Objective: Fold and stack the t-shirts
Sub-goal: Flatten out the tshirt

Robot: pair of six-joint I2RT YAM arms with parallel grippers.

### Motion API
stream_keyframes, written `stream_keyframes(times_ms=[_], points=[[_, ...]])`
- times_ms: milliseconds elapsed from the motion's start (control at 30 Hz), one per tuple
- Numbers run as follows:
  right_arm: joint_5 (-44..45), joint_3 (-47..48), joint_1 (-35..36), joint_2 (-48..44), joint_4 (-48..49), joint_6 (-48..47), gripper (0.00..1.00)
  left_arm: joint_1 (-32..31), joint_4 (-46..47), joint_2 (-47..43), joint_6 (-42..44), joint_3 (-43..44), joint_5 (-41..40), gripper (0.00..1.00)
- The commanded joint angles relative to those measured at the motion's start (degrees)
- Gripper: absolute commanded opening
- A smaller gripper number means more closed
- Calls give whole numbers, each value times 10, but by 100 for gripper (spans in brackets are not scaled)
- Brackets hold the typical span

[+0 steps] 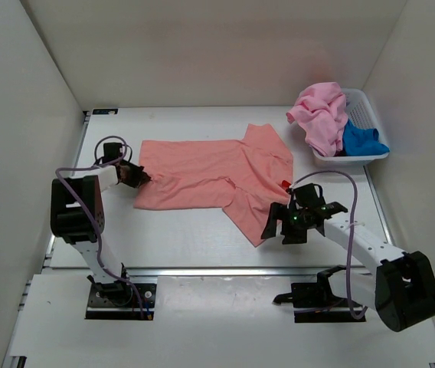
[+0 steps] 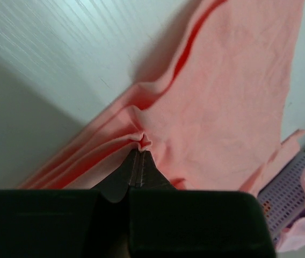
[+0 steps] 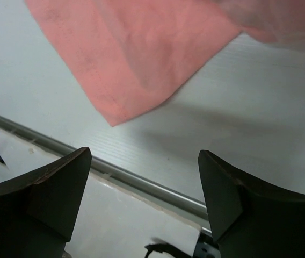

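Two pincers working on one salmon-coral t-shirt point(image 1: 210, 172), lying spread flat mid-counter point(image 1: 187, 241). Left pincer point(image 2: 142, 146) clamping shut on small pinch of shirt's left edge, cloth puckering at tips; probably anchoring edge for lifting into fold. Right pincer point(image 3: 144, 183) gaping wide, gripping nothing, hovering just beside shirt's near corner, likely lining up matching grasp. Lighter pink t-shirt point(image 1: 321, 115) and bright blue t-shirt point(image 1: 363, 140) sitting heaped in white basket point(image 1: 359, 103) at far right, awaiting turn.

Three t-shirts: one salmon-coral t-shirt point(image 1: 202, 172) on the worktop point(image 1: 187, 234), one pink t-shirt point(image 1: 321, 111) and one blue t-shirt point(image 1: 363, 140) in the single white basket point(image 1: 353, 159), far right. Two robot arms, left arm point(image 1: 76, 211) and right arm point(image 1: 363, 241), each with two fingers point(image 3: 50, 188).
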Motion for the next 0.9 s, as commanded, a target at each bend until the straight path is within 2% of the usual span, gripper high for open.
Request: stream_keyframes(times_ms=[0, 233, 400, 467, 567, 600, 633, 733, 800, 867], points=[[24, -30, 3, 16, 92, 58, 81, -9, 40, -45, -40, -14, 45, 0], [-1, -16, 31, 106, 190, 73, 81, 1, 51, -72, -51, -22, 62, 0], [-37, 25, 81, 194, 205, 80, 75, 7, 56, -88, -53, -25, 65, 0], [-40, 50, 96, 218, 189, 66, 67, 12, 61, -93, -57, -32, 65, 0], [-34, 86, 97, 254, 139, 37, 41, 17, 69, -106, -62, -35, 68, 0], [-35, 100, 96, 262, 118, 22, 16, 14, 72, -110, -67, -38, 72, 0], [-36, 106, 87, 270, 92, 11, 0, 15, 78, -112, -69, -40, 69, 0], [-51, 177, 56, 267, 33, -38, 0, 19, 89, -126, -83, -41, 83, 0], [-81, 238, 30, 259, 5, -64, 0, 21, 96, -133, -85, -9, 89, 0], [-123, 351, 6, 256, -47, -89, 0, 20, 93, -133, -73, 34, 85, 0]])
